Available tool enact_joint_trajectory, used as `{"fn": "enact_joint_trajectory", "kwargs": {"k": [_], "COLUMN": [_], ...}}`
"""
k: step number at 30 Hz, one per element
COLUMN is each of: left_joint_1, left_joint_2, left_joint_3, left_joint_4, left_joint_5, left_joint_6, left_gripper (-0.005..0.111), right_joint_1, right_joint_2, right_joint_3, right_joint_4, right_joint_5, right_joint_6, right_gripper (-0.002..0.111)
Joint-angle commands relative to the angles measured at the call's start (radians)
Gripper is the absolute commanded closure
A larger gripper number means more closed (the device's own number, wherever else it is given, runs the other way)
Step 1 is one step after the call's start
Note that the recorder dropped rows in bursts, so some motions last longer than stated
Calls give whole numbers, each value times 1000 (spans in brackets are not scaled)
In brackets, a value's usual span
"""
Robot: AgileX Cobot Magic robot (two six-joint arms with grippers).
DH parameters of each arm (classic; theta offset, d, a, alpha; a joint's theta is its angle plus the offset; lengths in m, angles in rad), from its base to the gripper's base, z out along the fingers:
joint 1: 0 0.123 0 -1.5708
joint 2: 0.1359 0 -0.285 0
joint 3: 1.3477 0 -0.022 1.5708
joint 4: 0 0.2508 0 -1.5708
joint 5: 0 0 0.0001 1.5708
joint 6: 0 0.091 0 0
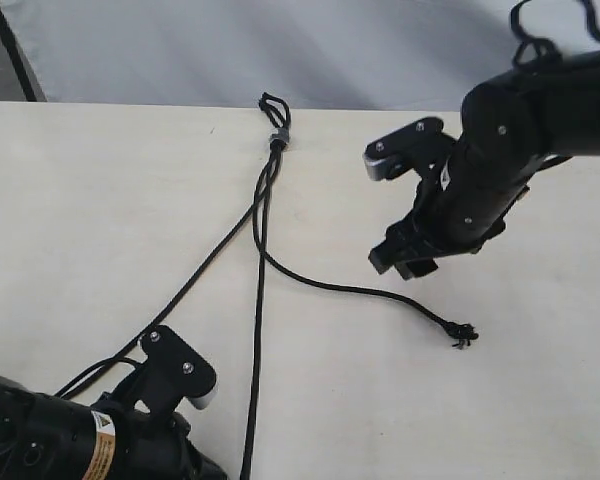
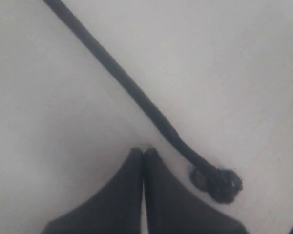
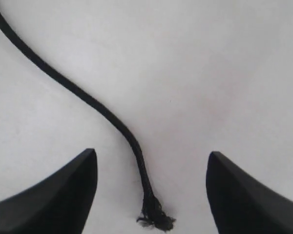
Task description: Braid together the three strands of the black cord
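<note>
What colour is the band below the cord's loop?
The band is grey; the exterior view shows it best.

The black cord (image 1: 259, 330) is seen as matt woven fibre, faintly ribbed — one strand end (image 3: 155, 220) is frayed into loose fuzz, and a knotted end (image 2: 219, 184) is bunched into a rough lump. A dull grey band (image 1: 277, 137) is wrapped around it. The table (image 1: 80, 220) is finished pale, smooth and matt. The right arm housing (image 1: 510, 130) is moulded in black plastic with a slight sheen — the right gripper (image 3: 151, 152) and left gripper (image 2: 143, 151) are shown with matt black fingers.
</note>
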Motion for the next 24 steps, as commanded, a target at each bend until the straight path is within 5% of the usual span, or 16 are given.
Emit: {"fn": "enact_joint_trajectory", "kwargs": {"k": [1, 6, 17, 20, 24], "left_joint_1": [-3, -3, -12, -116, -192], "left_joint_2": [2, 2, 103, 146, 212], "left_joint_3": [-79, -133, -173, -227, -283], "left_joint_4": [4, 4, 11, 9, 3], "left_joint_5": [38, 59, 79, 354, 382], "left_joint_6": [-56, -111, -119, -119, -107], "left_gripper": [101, 57, 58, 58, 58], "right_joint_1": [0, 0, 0, 0, 0], "right_joint_2": [-93, -91, -91, -91, -91], "right_joint_3": [2, 2, 2, 2, 2], "right_joint_4": [-4, -4, -4, -4, -1], "right_joint_5": [-26, -53, -92, -95, -96], "right_joint_6": [2, -21, -29, -29, -34], "right_gripper": [47, 47, 47, 47, 47]}}
